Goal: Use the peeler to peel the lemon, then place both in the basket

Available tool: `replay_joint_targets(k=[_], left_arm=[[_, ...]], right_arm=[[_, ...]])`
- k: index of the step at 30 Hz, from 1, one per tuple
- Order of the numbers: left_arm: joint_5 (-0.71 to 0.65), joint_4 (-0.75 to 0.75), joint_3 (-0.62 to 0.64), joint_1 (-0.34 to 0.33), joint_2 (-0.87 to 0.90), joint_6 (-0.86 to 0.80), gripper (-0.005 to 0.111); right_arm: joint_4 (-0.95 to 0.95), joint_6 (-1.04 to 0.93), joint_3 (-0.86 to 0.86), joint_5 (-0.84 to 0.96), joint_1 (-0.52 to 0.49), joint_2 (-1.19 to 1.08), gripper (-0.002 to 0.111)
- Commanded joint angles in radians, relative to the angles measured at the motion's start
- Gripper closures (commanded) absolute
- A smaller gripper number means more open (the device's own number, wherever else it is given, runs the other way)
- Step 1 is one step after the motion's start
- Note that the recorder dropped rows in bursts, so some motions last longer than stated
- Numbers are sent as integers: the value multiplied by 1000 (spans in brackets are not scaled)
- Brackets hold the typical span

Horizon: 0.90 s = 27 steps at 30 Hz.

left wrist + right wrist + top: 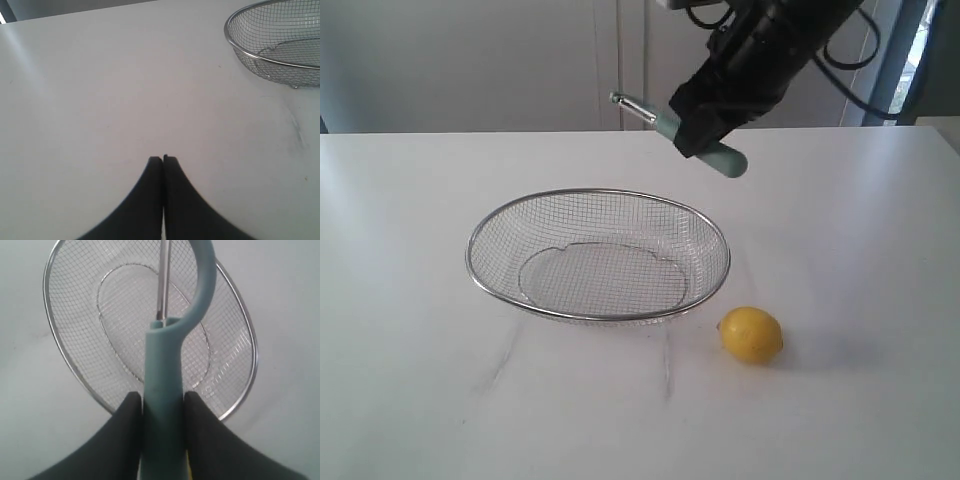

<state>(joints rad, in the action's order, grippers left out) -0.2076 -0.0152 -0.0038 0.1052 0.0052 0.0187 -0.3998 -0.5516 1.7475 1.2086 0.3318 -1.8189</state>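
Lemon [752,335] up front, small, oval and bright yellow, sitting on the white surface [420,400] just beside the basket's near right rim, not touching it, skin whole as far as this shows. Behind it the basket [600,192]: a wide, shallow oval of fine silver wire mesh with a thick shiny rim and a ring base showing through the weave, nothing inside. Up in the air over its far rim, the right jaws are clamped on the peeler [725,160], black pads on either side of the smooth, matte teal handle, whose rounded butt sticks out below the grip and slants down to the right. From the right wrist the peeler [162,370] points out over the basket [252,350]; its curved head loops round a thin silver blade, and the tip is cut off by the frame. Left jaws are pressed flat together, holding nothing, high over bare surface, with the basket [235,42] off to one side, half cropped.
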Motion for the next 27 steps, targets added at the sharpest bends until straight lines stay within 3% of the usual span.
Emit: replay_joint_targets(k=[1,13,21,27], left_arm=[[-3,2,4,8,-5,0,107],[-3,2,4,79,-5,0,107],[-3,2,4,83,-5,0,107],[-1,2,4,83,-5,0,107]], right_arm=[[83,25,-143,13,-1,145,108],[90,103,-676,-144,-3,643,108],[90,132,-899,-234,-3,925,108],[105,155,-1004,-258,-3,1010,108]])
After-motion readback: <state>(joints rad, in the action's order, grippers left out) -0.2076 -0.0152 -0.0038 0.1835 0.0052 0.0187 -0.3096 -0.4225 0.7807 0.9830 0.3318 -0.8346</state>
